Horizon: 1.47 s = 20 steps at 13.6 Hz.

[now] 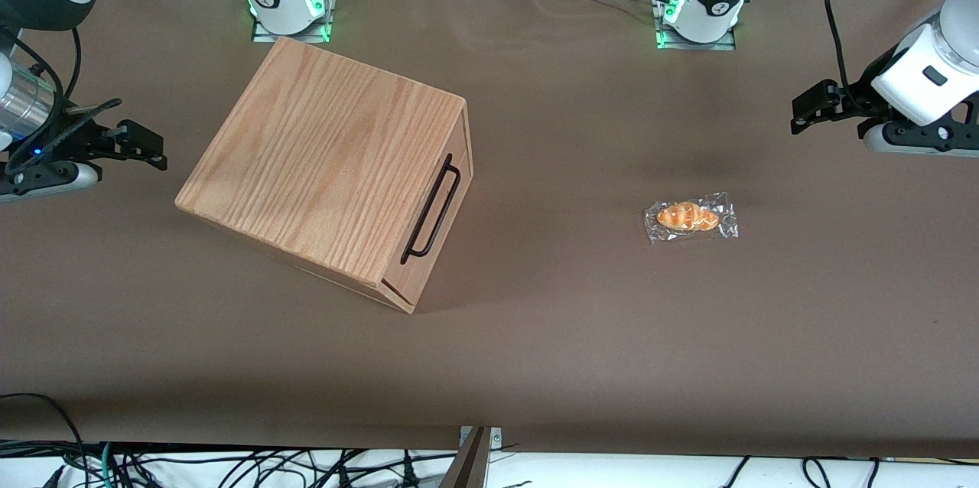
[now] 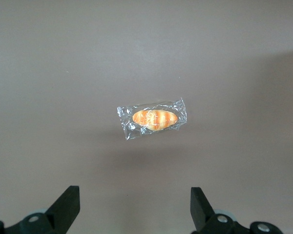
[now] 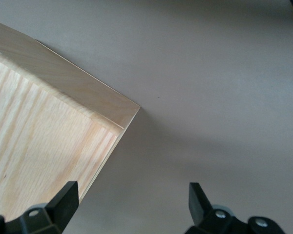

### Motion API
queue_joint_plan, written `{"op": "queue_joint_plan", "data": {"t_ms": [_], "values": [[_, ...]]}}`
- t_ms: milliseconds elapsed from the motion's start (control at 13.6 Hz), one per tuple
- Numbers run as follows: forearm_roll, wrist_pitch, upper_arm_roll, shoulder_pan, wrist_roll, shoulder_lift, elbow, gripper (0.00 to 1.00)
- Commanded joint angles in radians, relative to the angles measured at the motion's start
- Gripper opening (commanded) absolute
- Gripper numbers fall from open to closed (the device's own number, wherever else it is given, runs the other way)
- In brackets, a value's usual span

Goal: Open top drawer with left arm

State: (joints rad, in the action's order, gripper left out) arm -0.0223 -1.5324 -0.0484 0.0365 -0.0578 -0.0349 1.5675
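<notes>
A wooden cabinet (image 1: 321,159) lies on the brown table, turned at an angle. The top drawer (image 1: 453,159) is pushed in flush with the cabinet's front. Its long black bar handle (image 1: 433,209) runs along the front panel, which faces the working arm's end of the table. My left gripper (image 1: 803,112) hangs above that end of the table, well away from the handle. Seen from the left wrist, this gripper (image 2: 134,195) is open with only bare table between its fingers.
A bread roll in a clear wrapper (image 1: 691,218) lies on the table between the cabinet and my gripper, and it also shows in the left wrist view, as the wrapped roll (image 2: 154,119). A corner of the cabinet (image 3: 63,122) shows in the right wrist view.
</notes>
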Motion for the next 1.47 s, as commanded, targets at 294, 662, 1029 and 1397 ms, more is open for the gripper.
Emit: {"op": "queue_joint_plan", "data": {"t_ms": [294,662,1029,1397], "values": [[-0.005,0.009,-0.002,-0.017,0.006,-0.007,-0.018,1.00],[-0.004,0.014,-0.002,-0.017,0.000,-0.010,-0.017,1.00],[-0.004,0.028,-0.002,-0.015,-0.005,-0.011,-0.018,1.00],[-0.002,0.029,-0.002,-0.015,-0.005,-0.011,-0.018,1.00]]}}
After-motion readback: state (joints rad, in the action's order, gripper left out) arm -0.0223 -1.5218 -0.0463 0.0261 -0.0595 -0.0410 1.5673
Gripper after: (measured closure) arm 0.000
